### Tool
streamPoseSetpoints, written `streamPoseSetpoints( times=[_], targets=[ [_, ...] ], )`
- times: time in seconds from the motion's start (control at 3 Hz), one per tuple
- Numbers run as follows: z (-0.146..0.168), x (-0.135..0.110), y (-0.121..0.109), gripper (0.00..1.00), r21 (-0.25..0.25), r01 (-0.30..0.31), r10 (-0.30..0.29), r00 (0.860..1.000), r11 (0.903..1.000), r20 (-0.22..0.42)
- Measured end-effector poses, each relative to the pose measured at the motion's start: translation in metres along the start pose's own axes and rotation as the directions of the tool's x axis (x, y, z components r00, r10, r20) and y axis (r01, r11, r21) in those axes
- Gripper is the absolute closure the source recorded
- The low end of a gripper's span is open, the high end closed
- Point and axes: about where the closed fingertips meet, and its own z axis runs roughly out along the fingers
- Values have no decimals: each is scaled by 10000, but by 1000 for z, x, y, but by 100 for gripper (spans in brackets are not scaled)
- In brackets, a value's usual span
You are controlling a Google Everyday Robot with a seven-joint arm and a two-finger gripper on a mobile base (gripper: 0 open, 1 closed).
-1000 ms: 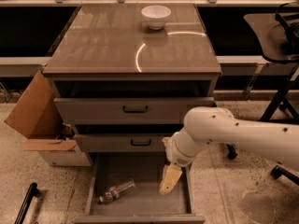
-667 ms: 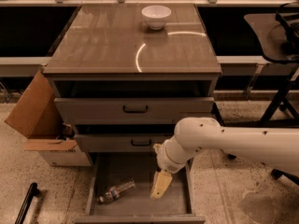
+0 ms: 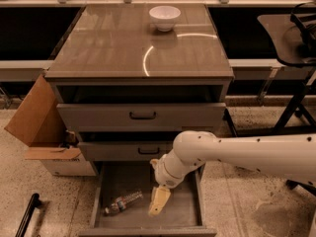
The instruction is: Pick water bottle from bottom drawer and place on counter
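The water bottle [image 3: 123, 202], small, clear and crinkled, lies on its side on the floor of the open bottom drawer [image 3: 185, 214], left of centre, cap toward the lower left. My gripper [image 3: 159, 201] hangs from the white arm inside the drawer, its yellowish fingers [image 3: 160, 200] pointing down. It is just right of the bottle and not touching it. The counter [image 3: 113, 48] is the glossy grey-brown top above, with a curved light streak.
A white bowl [image 3: 164, 18] sits at the counter's far middle. Two upper drawers with black handles [image 3: 142, 115] stick out slightly above the bottom one. An open cardboard box [image 3: 42, 127] stands left of the cabinet. A dark side table [image 3: 286, 38] and stand are at right.
My arm and gripper have moved left across the open drawer, from its right side toward the bottle. The bottle has not moved.
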Motion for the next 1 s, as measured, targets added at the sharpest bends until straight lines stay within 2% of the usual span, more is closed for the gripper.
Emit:
streamPoseSetpoints(
  times=[0.33,0.67,1.0],
  targets=[
    [28,14,-7,0,-153,10,-14,9997,9999,-235],
    [76,34,-22,0,-363,219,-243,9975,9991,-661],
    [124,54,-40,0,-404,574,-603,9956,9975,-722]
  ],
)
